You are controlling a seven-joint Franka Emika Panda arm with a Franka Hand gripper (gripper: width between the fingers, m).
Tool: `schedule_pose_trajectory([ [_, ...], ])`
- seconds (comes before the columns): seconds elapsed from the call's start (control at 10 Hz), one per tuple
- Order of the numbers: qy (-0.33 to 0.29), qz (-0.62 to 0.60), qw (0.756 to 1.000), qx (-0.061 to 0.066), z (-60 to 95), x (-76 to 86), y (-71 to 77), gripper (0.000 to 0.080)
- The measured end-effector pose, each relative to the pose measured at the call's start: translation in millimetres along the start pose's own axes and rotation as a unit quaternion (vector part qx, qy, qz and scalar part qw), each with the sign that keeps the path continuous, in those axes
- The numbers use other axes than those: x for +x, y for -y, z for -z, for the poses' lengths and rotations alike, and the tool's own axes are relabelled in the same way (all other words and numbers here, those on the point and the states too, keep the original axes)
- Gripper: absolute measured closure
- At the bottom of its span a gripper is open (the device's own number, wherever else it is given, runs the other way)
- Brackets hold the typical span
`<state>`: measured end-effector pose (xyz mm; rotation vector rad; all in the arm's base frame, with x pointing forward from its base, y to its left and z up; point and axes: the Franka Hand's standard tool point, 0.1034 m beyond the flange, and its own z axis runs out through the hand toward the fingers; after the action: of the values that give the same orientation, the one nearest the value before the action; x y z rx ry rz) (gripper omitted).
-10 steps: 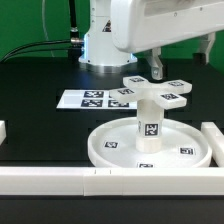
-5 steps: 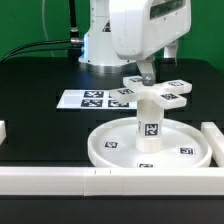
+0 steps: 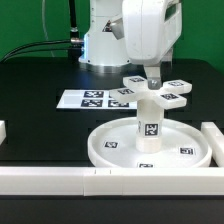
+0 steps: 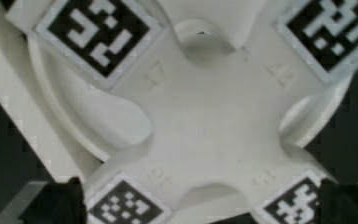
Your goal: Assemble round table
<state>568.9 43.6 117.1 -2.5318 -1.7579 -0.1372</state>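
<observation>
The large rimmed round disc (image 3: 108, 152) lies flat near the front. The short thick cylinder (image 3: 149, 128) stands upright on its middle. The cross-shaped piece (image 3: 168, 97) rests on top of the cylinder. My gripper (image 3: 153, 78) hangs just above the cross's back edge, its fingers pointing down. In the wrist view the cross-shaped piece (image 4: 202, 110) fills the picture, with tags on its arms. My gripper (image 4: 197, 208) looks open: the dark fingertips (image 4: 51, 205) stand wide apart either side of the cross.
The marker board (image 3: 92, 99) lies flat behind the disc on the black table. A white border block (image 3: 60, 180) runs along the front edge. Another block (image 3: 214, 138) stands at the exterior view's right and a small one (image 3: 3, 130) at its left.
My gripper has moved toward the exterior view's left and now sits near the cross's back edge. The disc, cylinder and cross have not moved.
</observation>
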Motion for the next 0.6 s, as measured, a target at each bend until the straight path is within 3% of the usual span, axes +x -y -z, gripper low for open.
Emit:
schedule_pose_trajectory([
  [0.6, 0.003, -0.009, 1.0, 0.008, -8.6, -11.5, 0.3, 0.015],
])
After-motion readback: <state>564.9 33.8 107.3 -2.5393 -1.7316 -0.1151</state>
